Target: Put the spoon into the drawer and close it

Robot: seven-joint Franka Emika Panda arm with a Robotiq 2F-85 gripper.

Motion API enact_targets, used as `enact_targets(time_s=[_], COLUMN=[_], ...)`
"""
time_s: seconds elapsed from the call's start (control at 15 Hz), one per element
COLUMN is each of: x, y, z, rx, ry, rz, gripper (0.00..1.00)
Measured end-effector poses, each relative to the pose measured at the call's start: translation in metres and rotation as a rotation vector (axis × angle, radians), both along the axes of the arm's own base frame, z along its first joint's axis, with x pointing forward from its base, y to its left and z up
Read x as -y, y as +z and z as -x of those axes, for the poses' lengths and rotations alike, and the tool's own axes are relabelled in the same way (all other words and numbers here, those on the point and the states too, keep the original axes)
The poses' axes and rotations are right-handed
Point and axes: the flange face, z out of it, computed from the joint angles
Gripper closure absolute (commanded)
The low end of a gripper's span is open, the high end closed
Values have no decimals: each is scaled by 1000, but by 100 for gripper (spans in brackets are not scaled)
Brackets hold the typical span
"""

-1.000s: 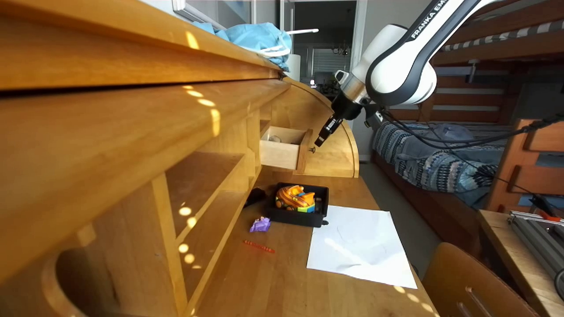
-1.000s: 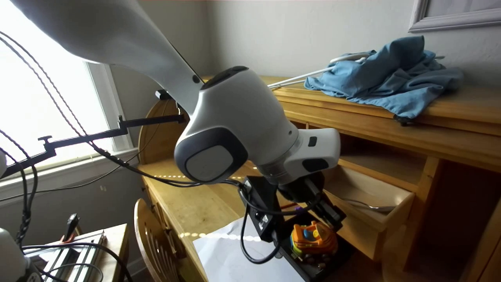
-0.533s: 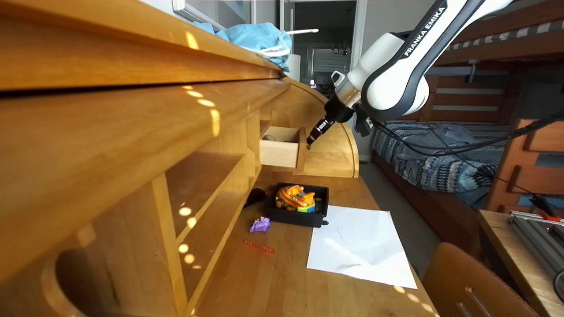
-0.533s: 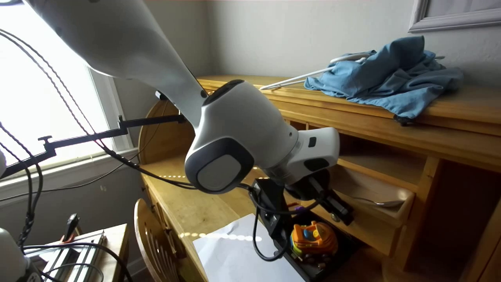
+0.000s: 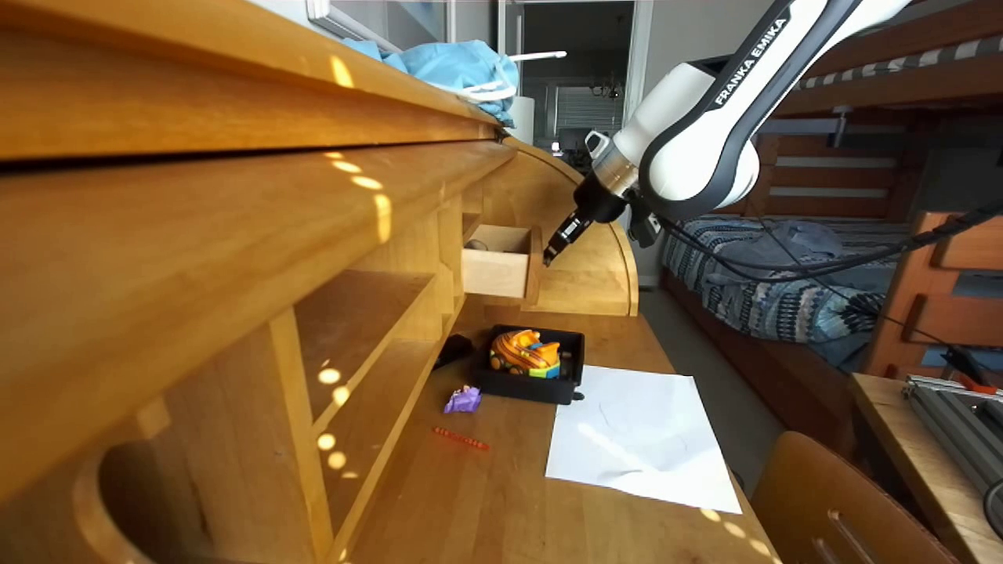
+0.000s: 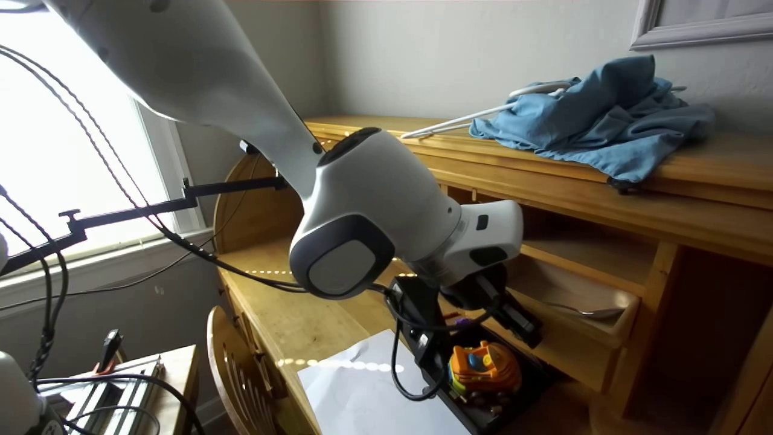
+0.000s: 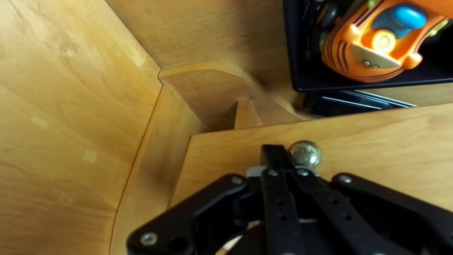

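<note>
The pale wood drawer (image 5: pixel 497 272) stands pulled out from the desk's cubbies, its open top showing in both exterior views. Inside it lies the metal spoon (image 6: pixel 586 312), whose rounded end (image 5: pixel 476 244) also shows above the side wall. My gripper (image 7: pixel 274 150) is shut with nothing between its fingers. Its tips are at the drawer's front panel (image 7: pixel 375 141), just left of the round metal knob (image 7: pixel 307 154) in the wrist view. In an exterior view the gripper (image 5: pixel 548 258) slants down onto that front and seems to touch it.
Below the drawer is a black tray (image 5: pixel 513 388) holding an orange toy car (image 5: pixel 526 352). White paper (image 5: pixel 639 439), a purple wrapper (image 5: pixel 463 399) and a red stick (image 5: pixel 461 438) lie on the desk. The desk's curved side panel (image 7: pixel 70 106) rises beside the drawer.
The shut gripper has come in against the drawer front. The drawer has slid a little further into the desk, the spoon moving along inside it.
</note>
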Motion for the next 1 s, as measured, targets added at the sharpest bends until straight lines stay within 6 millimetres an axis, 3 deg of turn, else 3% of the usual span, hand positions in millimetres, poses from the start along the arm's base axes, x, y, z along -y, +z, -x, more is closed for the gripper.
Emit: enact_targets(time_s=[0.6, 1.0], x=[-7, -10], y=[2, -3], z=[2, 17], rx=[-16, -52], ry=[-27, -114], rz=[24, 24], gripper=[100, 100])
